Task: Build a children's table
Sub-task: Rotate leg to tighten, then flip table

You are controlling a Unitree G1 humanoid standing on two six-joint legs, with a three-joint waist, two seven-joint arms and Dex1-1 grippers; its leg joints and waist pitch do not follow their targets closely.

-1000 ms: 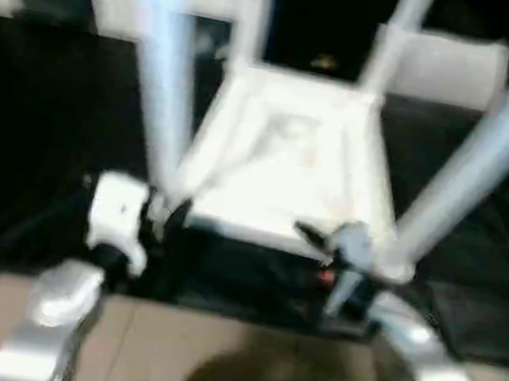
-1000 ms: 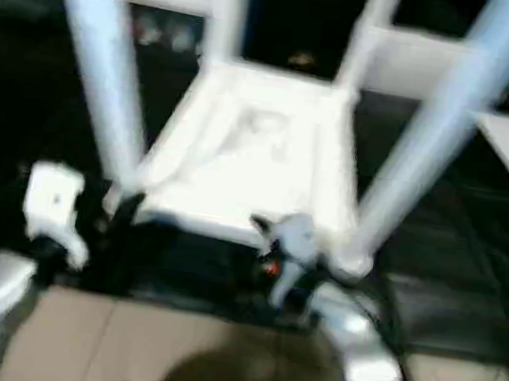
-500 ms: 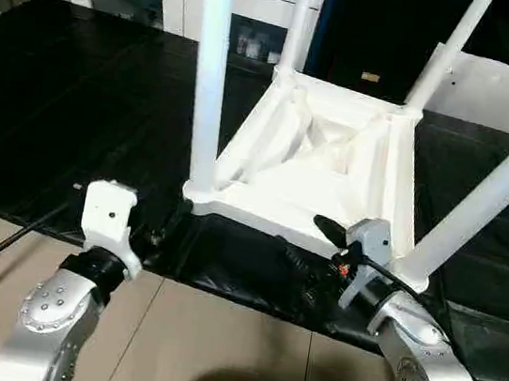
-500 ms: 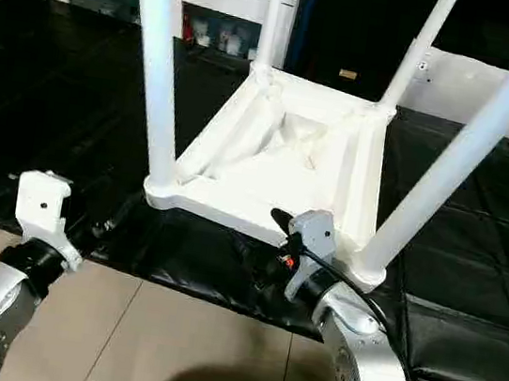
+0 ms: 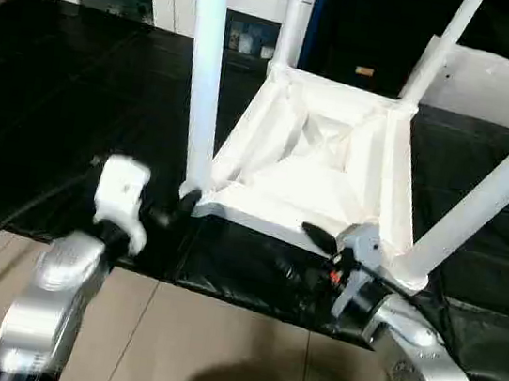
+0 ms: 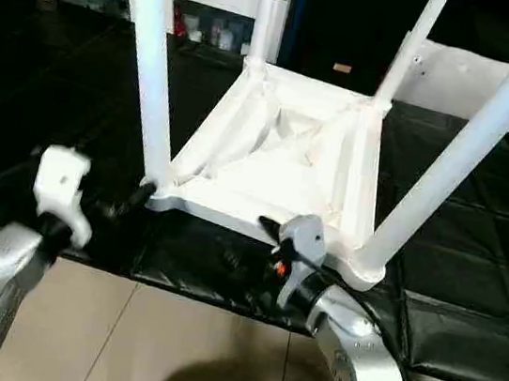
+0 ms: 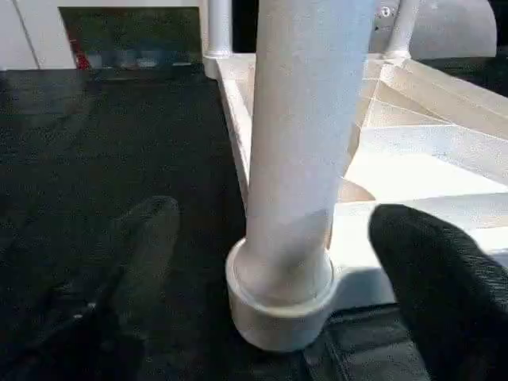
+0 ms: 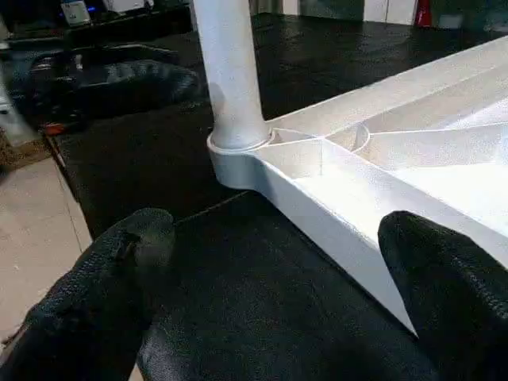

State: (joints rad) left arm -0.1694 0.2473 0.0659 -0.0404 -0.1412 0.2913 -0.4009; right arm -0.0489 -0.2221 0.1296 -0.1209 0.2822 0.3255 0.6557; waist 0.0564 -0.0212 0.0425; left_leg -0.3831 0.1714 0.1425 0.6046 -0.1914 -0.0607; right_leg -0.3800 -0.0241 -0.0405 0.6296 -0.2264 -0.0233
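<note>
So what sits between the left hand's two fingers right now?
The near-left table leg, seated in its corner socket, stands between the left hand's spread fingers in the left wrist view, untouched by either.

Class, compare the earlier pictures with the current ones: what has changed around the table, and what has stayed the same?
The left gripper has moved in towards the near-left leg, its open fingers now flanking the base. The right gripper stays open by the near edge. The upturned tabletop and legs have not moved.
</note>
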